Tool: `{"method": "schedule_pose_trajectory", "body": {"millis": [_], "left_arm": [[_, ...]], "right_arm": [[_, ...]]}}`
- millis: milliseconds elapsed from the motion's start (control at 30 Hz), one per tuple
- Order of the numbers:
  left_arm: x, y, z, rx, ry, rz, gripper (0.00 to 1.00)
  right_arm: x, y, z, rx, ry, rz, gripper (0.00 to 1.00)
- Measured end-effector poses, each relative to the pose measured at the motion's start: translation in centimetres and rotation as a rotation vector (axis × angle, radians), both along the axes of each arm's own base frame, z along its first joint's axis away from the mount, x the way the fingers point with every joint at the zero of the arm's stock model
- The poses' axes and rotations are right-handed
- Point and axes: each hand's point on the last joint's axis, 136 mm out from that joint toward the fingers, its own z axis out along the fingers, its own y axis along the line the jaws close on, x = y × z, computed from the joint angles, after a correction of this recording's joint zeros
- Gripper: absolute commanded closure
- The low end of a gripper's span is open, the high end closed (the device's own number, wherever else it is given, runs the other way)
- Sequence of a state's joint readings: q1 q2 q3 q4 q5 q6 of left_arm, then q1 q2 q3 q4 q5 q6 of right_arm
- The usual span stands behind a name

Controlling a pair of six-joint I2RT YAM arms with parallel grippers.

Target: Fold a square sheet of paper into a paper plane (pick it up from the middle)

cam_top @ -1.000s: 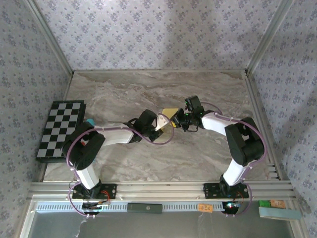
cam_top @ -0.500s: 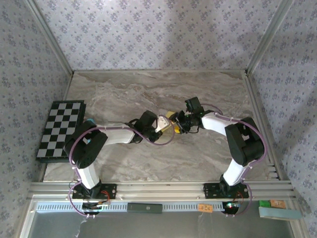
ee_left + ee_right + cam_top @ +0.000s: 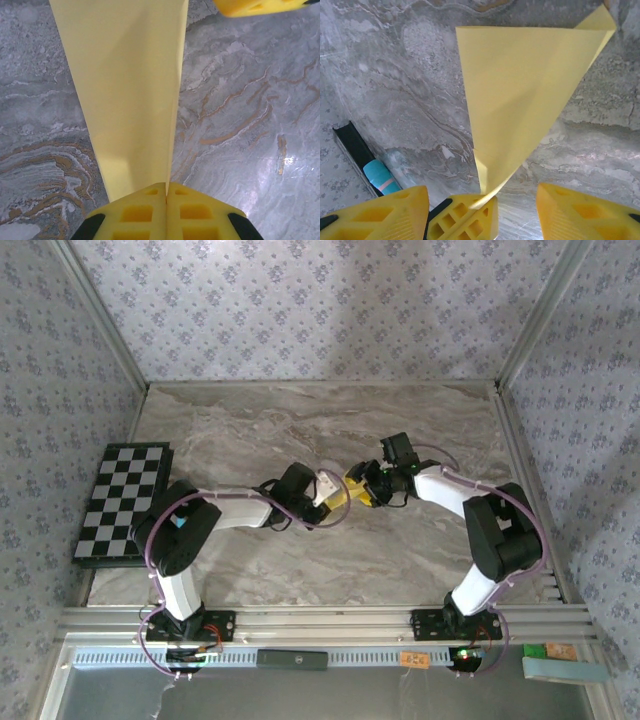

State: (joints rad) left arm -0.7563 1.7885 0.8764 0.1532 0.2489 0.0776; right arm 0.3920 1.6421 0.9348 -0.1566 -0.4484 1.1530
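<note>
Mid-table, yellow paper (image 3: 125, 90) clamped by its narrow end in left jaws, right jaws apart, bare marble (image 3: 240, 125) around.

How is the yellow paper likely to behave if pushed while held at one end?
Probably floppy: the paper is thin and the left gripper pinches only its narrow end, so a push would likely bend it. Its folded layers may stiffen it slightly along the crease. It looks light, being one thin sheet.

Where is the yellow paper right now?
The yellow paper is over the middle of the table, between the two arms, pinched in the left gripper's shut jaws; the open right gripper is just right of it in top view.
</note>
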Motion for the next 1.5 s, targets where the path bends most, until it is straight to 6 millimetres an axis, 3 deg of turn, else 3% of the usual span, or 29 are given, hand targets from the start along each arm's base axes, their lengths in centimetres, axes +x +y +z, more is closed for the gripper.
{"method": "schedule_pose_trajectory", "body": {"millis": [400,767,1167,1500], "left_arm": [[0.1,-0.2,-0.1,-0.093,0.182,0.07,1.0],[0.6,-1.0,-0.1,-0.175,0.426,0.179,1.0],[1.4,-1.8,1.1,-0.307,0.614,0.32,1.0],[1.3,-1.5,-0.2,-0.36,0.7,0.413,1.0]], "right_arm": [[0.4,-1.8,0.7,-0.066,-0.088,0.03,0.39],[0.1,-2.6,0.2,-0.166,-0.243,0.166,0.39],[0.9,0.1,1.3,-0.044,-0.401,0.288,0.47],[0.6,2.5,-1.2,0.049,-0.371,0.37,0.51]]}}
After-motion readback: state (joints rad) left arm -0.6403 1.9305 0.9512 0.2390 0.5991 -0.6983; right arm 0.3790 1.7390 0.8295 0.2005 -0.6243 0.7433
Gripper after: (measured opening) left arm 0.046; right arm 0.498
